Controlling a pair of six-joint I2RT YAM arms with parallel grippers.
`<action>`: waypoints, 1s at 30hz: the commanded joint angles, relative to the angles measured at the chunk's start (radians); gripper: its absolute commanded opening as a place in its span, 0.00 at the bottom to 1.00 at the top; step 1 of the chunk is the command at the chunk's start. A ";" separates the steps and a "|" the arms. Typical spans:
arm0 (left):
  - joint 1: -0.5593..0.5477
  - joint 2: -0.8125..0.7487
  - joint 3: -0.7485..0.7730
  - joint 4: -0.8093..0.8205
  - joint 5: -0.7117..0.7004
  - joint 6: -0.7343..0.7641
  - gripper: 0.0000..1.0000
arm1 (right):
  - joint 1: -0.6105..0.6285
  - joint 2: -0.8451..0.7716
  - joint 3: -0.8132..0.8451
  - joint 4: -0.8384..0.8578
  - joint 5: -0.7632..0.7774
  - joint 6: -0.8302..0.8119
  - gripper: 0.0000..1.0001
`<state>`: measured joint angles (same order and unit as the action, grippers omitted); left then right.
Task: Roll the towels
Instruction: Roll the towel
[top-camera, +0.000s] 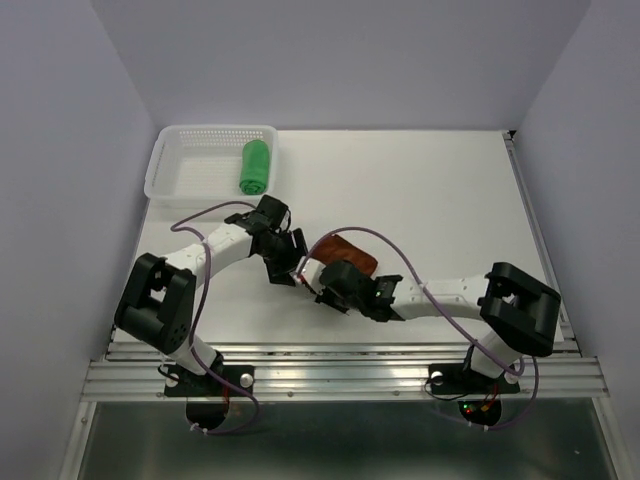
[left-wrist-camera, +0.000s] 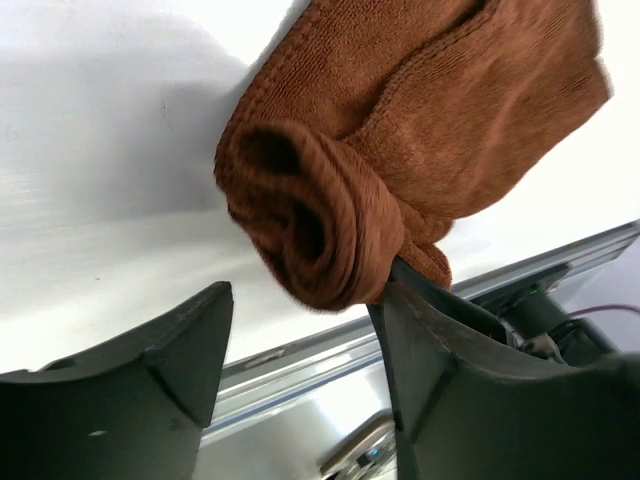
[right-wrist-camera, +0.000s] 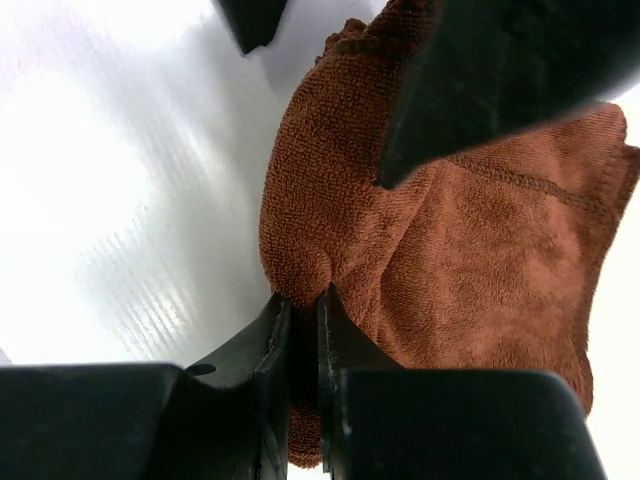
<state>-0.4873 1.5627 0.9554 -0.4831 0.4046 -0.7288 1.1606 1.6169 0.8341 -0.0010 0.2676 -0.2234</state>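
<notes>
Where its two dark fingers nearly meet, the right pincer (right-wrist-camera: 300, 302) nips a fold at the near edge of the rust towel (right-wrist-camera: 480, 260). The cloth bulges just above the fingertips and runs on beneath them. Just beyond that grip, the left pincer (left-wrist-camera: 305, 295) stands with its jaws wide apart, straddling the rolled end of this towel. The roll is a loose curl with a hollow at its middle. In the left wrist view it lies against the right-hand finger (left-wrist-camera: 450, 380) and clear of the other. Whether that finger presses the cloth or merely touches it cannot be told. From the roll, the unrolled remainder of the towel spreads flat on the white table (top-camera: 440, 200), away from both pincers toward the far side. Seen from above, the two pincers meet tip to tip at the towel near the table's middle, the left arm reaching in from the left and the right arm from the right. Well apart from them, beyond the left pincer at the far left corner, sits a white perforated basket (top-camera: 190, 175). The green towel (top-camera: 255, 166), rolled up, lies inside it along its right-hand wall.
</notes>
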 joint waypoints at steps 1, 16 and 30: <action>0.012 -0.084 0.003 0.027 -0.041 -0.006 0.74 | -0.117 -0.060 -0.023 -0.034 -0.283 0.128 0.01; 0.018 -0.148 -0.070 0.235 0.017 0.011 0.88 | -0.449 0.040 -0.021 0.044 -0.936 0.386 0.01; -0.005 -0.052 -0.116 0.394 0.068 0.017 0.91 | -0.650 0.284 0.097 0.059 -1.289 0.627 0.01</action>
<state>-0.4805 1.4864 0.8448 -0.1593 0.4534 -0.7197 0.5209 1.8515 0.9112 0.0719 -0.9504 0.3412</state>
